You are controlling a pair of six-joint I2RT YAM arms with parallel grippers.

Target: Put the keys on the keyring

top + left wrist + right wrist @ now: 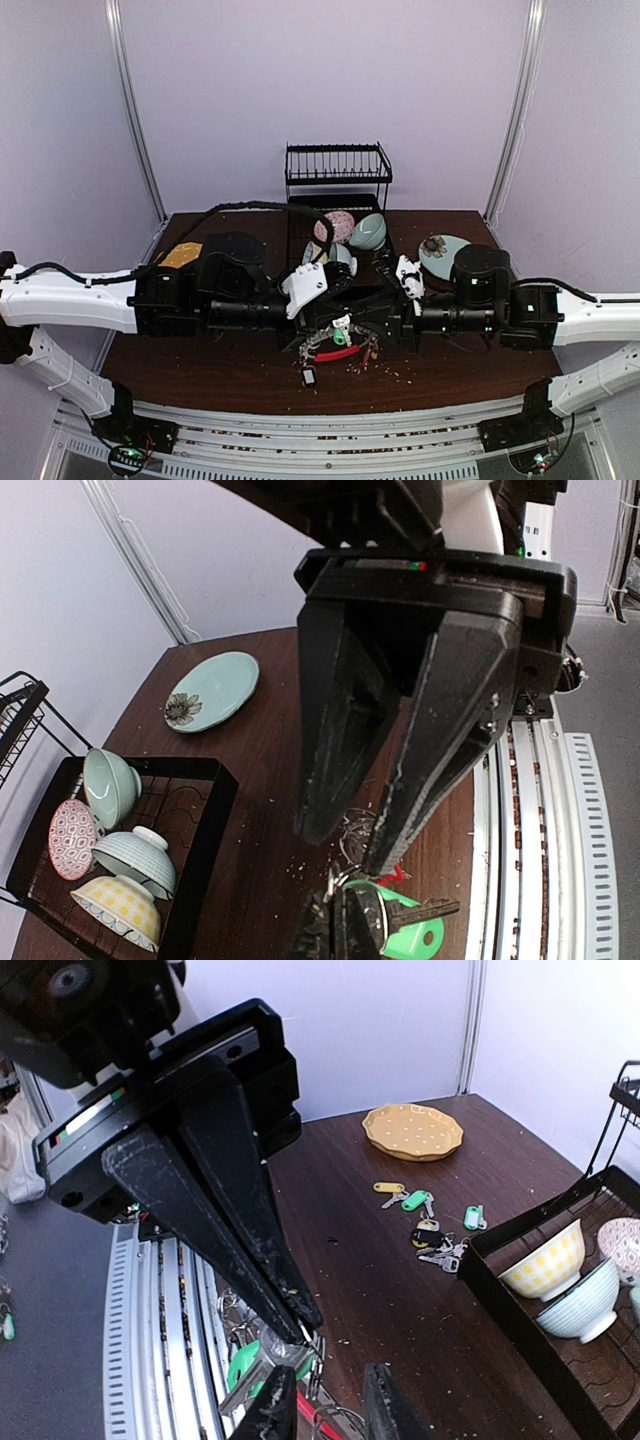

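Note:
The keyring (pixel 335 352), a silver ring with a red sleeve, lies near the table's front edge between the two arms; its red sleeve also shows in the right wrist view (pixel 305 1405). My left gripper (pixel 345 900) is shut on a silver key with a green tag (pixel 415 940), held just above the ring; the right wrist view shows it too (pixel 240 1365). My right gripper (pixel 326 1372) is open, its fingers astride a small split ring of the keyring (pixel 362 830). Several loose keys (pixel 430 1222) with yellow, green and teal tags lie further back.
A black tray (pixel 190 770) holds several bowls behind the grippers. A teal plate (pixel 440 255) lies back right and a yellow plate (pixel 413 1130) back left. A wire rack (pixel 337 160) stands at the back. A small black tag (pixel 308 377) lies by the front edge.

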